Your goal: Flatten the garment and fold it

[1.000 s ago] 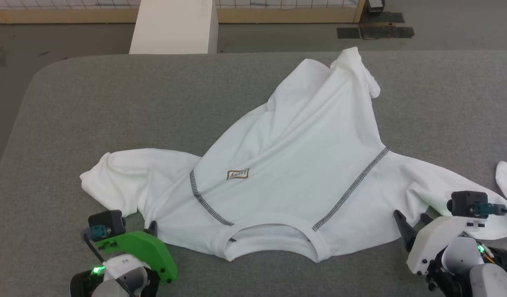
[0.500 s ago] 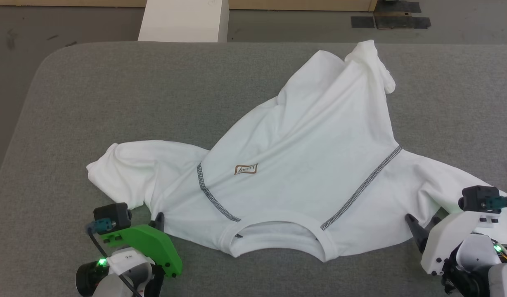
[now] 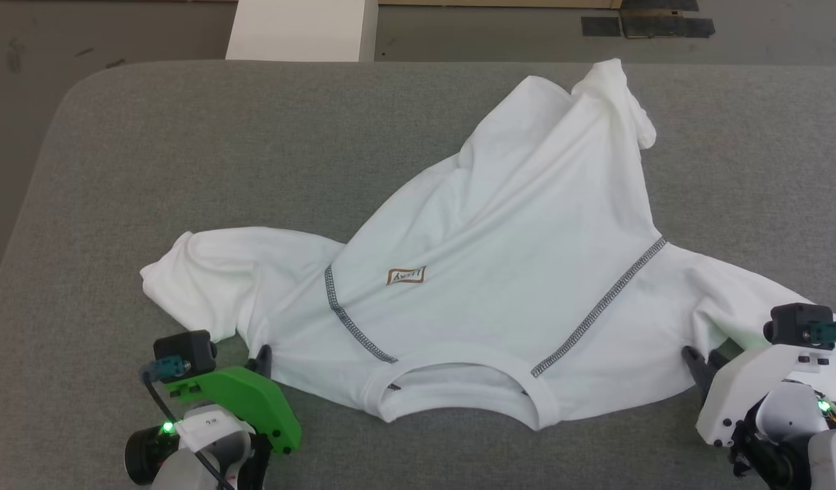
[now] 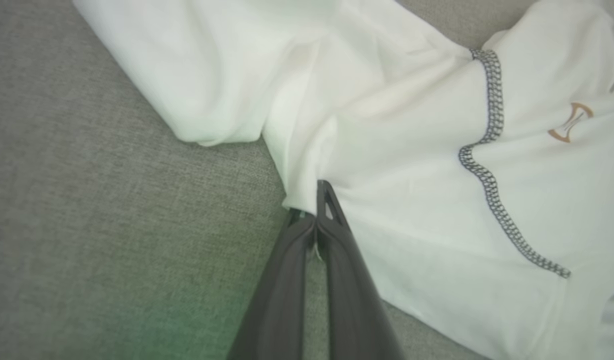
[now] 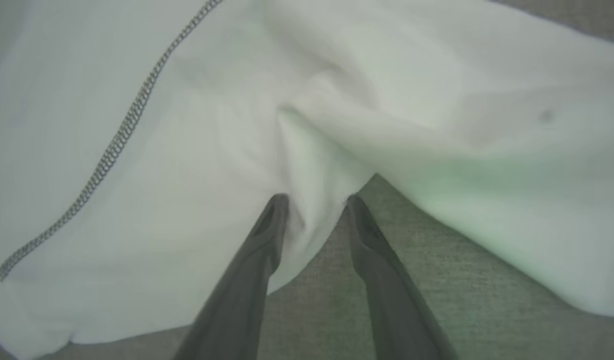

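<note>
Got shirt point(image 3: 500, 258) sprawled rumpled on table point(image 3: 186, 136), collar point(image 3: 459, 398) nearest. Got left gripper point(image 4: 314, 200) pinched tight onto its edge by left sleeve point(image 3: 207, 272). Got right gripper point(image 5: 314, 205) parted, straddling a fold by right sleeve point(image 3: 738, 299), not clamped.

Bare grey table point(image 3: 186, 150) is lying open left of the garment point(image 3: 500, 224) and beyond it; a white box point(image 3: 299, 30) is standing farther beyond the garment.
</note>
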Motion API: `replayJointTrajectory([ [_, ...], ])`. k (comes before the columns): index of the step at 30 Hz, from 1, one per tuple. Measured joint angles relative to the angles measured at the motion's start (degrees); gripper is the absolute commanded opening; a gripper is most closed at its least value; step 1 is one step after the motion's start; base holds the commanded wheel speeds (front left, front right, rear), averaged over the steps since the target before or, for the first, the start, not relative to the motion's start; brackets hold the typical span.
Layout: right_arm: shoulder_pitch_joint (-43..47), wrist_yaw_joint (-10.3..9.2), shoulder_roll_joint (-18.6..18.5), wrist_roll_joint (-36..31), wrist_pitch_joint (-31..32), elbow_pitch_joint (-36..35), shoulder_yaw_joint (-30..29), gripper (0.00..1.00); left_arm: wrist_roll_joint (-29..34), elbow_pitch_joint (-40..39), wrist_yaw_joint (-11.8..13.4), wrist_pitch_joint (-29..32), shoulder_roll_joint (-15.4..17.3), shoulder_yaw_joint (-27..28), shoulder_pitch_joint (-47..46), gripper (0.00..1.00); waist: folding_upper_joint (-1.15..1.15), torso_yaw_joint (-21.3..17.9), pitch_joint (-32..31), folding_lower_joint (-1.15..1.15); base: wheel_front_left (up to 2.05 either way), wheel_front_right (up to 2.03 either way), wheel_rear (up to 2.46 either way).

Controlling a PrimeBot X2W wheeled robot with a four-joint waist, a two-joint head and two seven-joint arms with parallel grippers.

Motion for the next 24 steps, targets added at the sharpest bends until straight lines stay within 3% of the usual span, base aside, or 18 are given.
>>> replayJointTrajectory([
  [9,0.8,0.01,0.7,0.3,-2.9,-2.3,0.0,0.0,-1.1,-1.5,-1.1,-1.4,0.0,0.0,0.0,0.0,0.0,0.0,-1.4,0.0,0.0,0.0,0.0],
  [19,1.9,0.01,0.9,-3.6,1.1,-22.9,-1.5,0.0,-11.2,-16.7,-8.4,0.2,0.5,2.2,-1.8,0.0,0.0,-1.3,-5.0,0.0,0.0,0.0,0.0],
  [24,-4.2,0.01,-1.8,-7.4,7.5,-31.1,1.4,0.0,-14.0,-23.9,-9.7,5.5,2.2,1.7,-8.4,0.0,0.0,-2.3,-6.4,0.0,0.0,0.0,0.0],
])
